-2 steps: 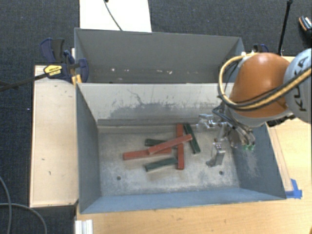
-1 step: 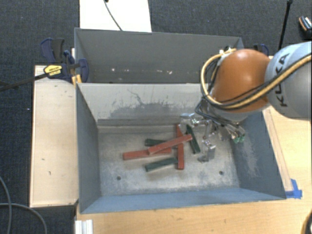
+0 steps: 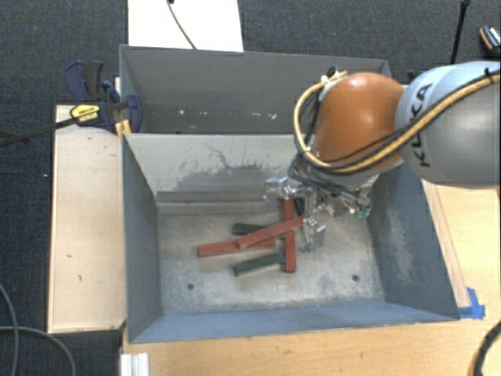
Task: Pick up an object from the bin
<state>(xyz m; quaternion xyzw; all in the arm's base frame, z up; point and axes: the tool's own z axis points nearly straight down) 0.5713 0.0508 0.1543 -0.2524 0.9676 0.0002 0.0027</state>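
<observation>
The tool (image 3: 311, 227) is seen low among crossed red-brown sticks (image 3: 270, 233) and dark green sticks (image 3: 254, 267) in the grey bin (image 3: 141, 233); how far it is opened cannot be told.

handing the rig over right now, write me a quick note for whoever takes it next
Gripper: down at the right end of the stick heap; whether it is open or shut cannot be told.
Things: a red-brown stick lies nearest the gripper. A slanted red-brown stick crosses it, and a long red-brown stick lies to the left. Dark green sticks lie among them. All are on the floor of the bin.
Done: nothing seen lifted.
Left: grasp one stick and raise it out.
</observation>
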